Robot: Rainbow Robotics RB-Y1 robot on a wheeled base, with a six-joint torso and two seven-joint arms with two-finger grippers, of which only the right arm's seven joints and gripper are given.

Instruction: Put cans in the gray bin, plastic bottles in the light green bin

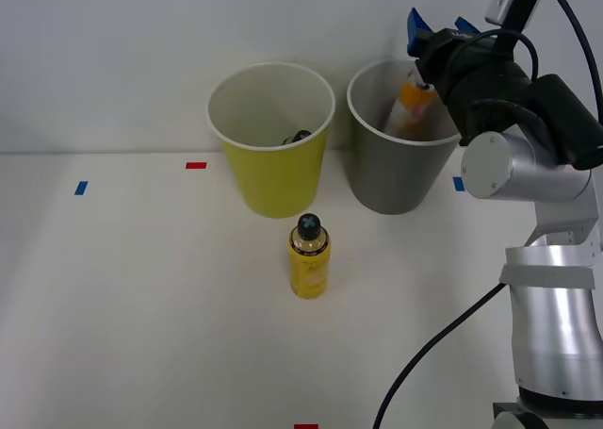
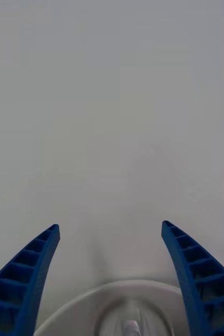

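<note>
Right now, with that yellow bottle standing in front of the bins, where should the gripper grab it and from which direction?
Grip the yellow bottle around its straight labelled body, below the black cap. It stands upright with open table around it, so a sideways approach from the robot's right, where the open right gripper is, looks simplest.

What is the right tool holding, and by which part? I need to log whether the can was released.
Nothing. The right tool is open with nothing between its fingers, above the gray bin; the orange can is dropping into it.
</note>
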